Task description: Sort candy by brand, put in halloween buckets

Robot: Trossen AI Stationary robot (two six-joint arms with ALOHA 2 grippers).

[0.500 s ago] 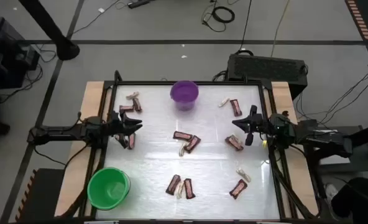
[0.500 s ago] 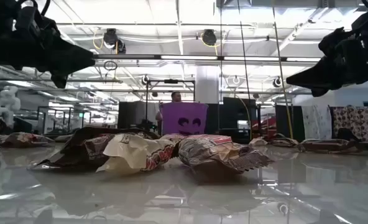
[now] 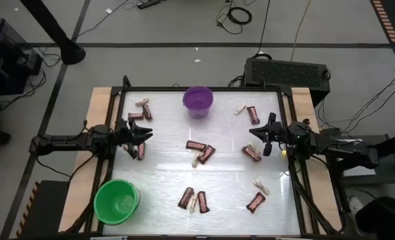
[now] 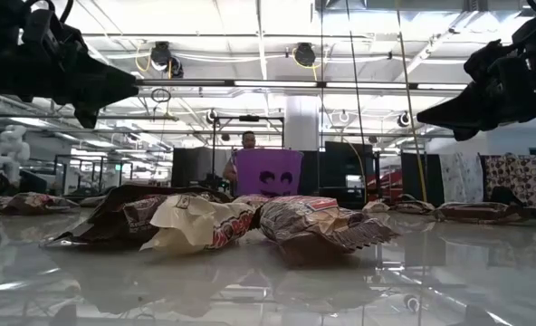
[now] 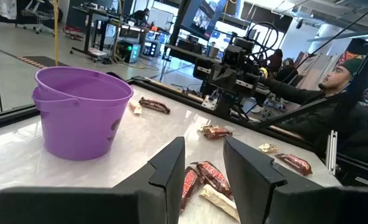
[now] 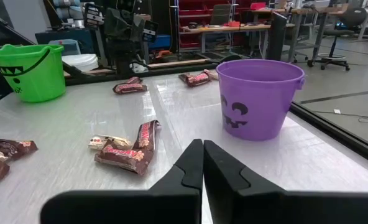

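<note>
Dark brown bars and pale cream twists lie scattered flat on the white table: a cluster at the middle (image 3: 201, 152), some near my left gripper (image 3: 143, 112), some on the right (image 3: 252, 115) and some toward the near edge (image 3: 193, 200). The purple bucket (image 3: 197, 100) stands at the far edge, also seen in the wrist views (image 5: 81, 112) (image 6: 255, 99). The green bucket (image 3: 116, 201) stands at the near left corner. My left gripper (image 3: 146, 133) (image 5: 202, 146) hovers open at the table's left. My right gripper (image 3: 253, 133) (image 6: 202, 146) hovers shut at the right. Both are raised off the table (image 4: 96, 91) (image 4: 431, 113).
A black metal rim (image 3: 101, 113) frames the table. Bare table lies between the candy clusters, mostly near the middle right (image 3: 231, 180). A person (image 5: 339, 106) sits beyond the table's right side, behind the right arm (image 5: 234, 74). Lab furniture fills the room behind.
</note>
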